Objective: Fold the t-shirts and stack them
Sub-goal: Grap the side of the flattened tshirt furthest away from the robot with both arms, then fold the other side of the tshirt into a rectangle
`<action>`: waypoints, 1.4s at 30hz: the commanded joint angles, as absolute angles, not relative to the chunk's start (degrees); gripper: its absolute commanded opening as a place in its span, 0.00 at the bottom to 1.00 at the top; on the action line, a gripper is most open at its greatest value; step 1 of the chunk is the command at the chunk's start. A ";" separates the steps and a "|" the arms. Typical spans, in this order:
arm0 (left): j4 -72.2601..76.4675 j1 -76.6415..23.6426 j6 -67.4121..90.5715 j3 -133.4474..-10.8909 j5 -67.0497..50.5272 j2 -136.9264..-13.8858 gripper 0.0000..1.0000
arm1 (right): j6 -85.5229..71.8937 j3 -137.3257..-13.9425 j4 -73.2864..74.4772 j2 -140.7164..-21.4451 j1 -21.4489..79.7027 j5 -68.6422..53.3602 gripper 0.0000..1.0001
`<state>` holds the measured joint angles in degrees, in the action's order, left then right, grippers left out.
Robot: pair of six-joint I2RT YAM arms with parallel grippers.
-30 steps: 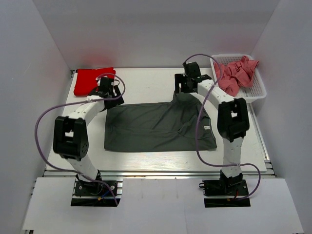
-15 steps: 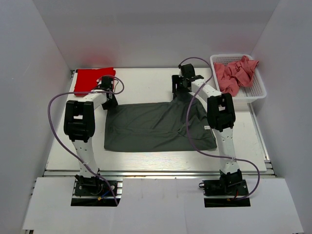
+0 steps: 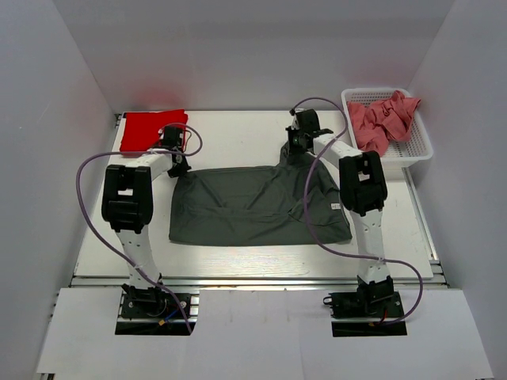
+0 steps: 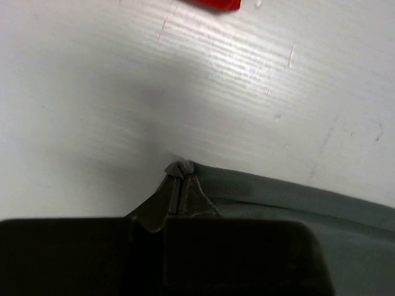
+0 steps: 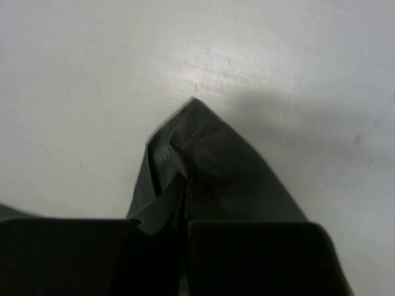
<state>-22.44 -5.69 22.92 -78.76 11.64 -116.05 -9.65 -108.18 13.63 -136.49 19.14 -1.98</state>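
Observation:
A dark grey t-shirt (image 3: 253, 207) lies spread across the middle of the table. My left gripper (image 3: 176, 168) is shut on its far left corner (image 4: 180, 168), pinching a small bunch of fabric. At the far right corner (image 5: 194, 132), pinched into a point, my right gripper (image 3: 295, 150) is shut on the cloth, which drapes over both fingers. A folded bright red t-shirt (image 3: 146, 129) lies at the far left; its edge (image 4: 217, 4) shows in the left wrist view. A crumpled dusty pink t-shirt lies in the basket.
A white mesh basket (image 3: 417, 149) stands at the far right corner of the table. White walls close in the back and both sides. Purple cables loop off both arms over the table.
Both grippers have shut on the dark grey t-shirt's far corners. The right gripper has pinched its corner into a point. The left arm's elbow shifted right, then held.

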 commanded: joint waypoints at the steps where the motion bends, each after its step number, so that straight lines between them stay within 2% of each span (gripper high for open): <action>1: -20.32 -5.45 21.54 -76.21 11.07 -109.35 0.00 | -7.82 -101.80 8.88 -126.76 19.42 -0.18 0.00; 12: -12.31 -6.68 19.42 -60.83 8.45 -91.68 0.00 | -9.22 -68.42 -5.01 -101.26 19.34 2.90 0.00; 26: -8.53 -6.68 22.59 -41.32 3.78 -69.63 0.00 | -16.78 -42.31 -6.15 -72.27 19.86 5.98 0.00; 38: -9.67 -6.68 24.96 -31.20 2.46 -63.38 0.00 | -25.28 -25.32 -2.83 -58.54 20.83 3.96 0.01; 39: -10.97 -6.68 26.35 -30.51 3.07 -63.37 0.00 | -26.53 -22.27 -2.46 -57.75 20.66 3.96 0.10; 40: -11.94 -6.68 26.89 -30.50 3.08 -63.37 0.14 | -27.33 -21.19 -1.59 -57.48 20.83 3.78 0.20; 41: -13.69 -6.68 27.42 -30.50 3.08 -63.37 0.27 | -30.12 -19.62 -0.97 -56.09 20.83 3.78 0.49; 42: -14.93 -6.68 28.81 -29.89 3.08 -62.76 0.45 | -30.67 -18.73 -0.27 -55.38 20.74 3.69 0.58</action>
<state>-11.46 -6.57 25.45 -30.72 2.59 -65.25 -25.39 -21.19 -2.44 -57.71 20.58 4.01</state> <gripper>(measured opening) 0.373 0.506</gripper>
